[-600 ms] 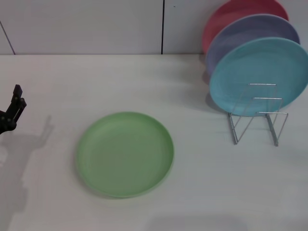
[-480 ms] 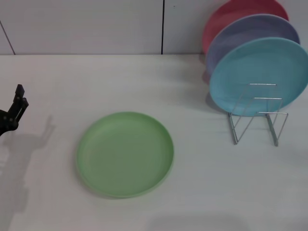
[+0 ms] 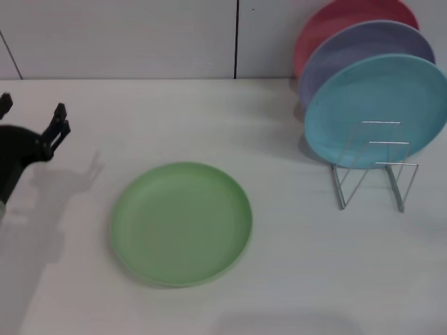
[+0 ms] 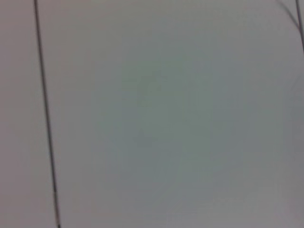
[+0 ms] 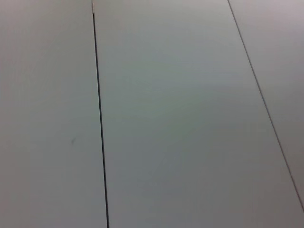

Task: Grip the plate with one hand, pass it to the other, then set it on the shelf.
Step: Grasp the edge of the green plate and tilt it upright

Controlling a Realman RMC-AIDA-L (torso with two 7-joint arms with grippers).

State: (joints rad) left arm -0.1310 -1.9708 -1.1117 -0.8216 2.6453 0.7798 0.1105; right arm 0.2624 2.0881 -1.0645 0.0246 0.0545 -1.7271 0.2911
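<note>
- Plate, light green, lies flat on the white table, untouched.
- Left gripper hangs at the table's left edge, apart from the plate — fingers spread, holding nothing.
- Wire shelf stands to the right — teal plate, lavender plate and pink plate upright in it.

No writing, label, brand or number can be read anywhere (not on the light-green plate, nor on the three plates standing at about two o'clock, nor on the table).
</note>
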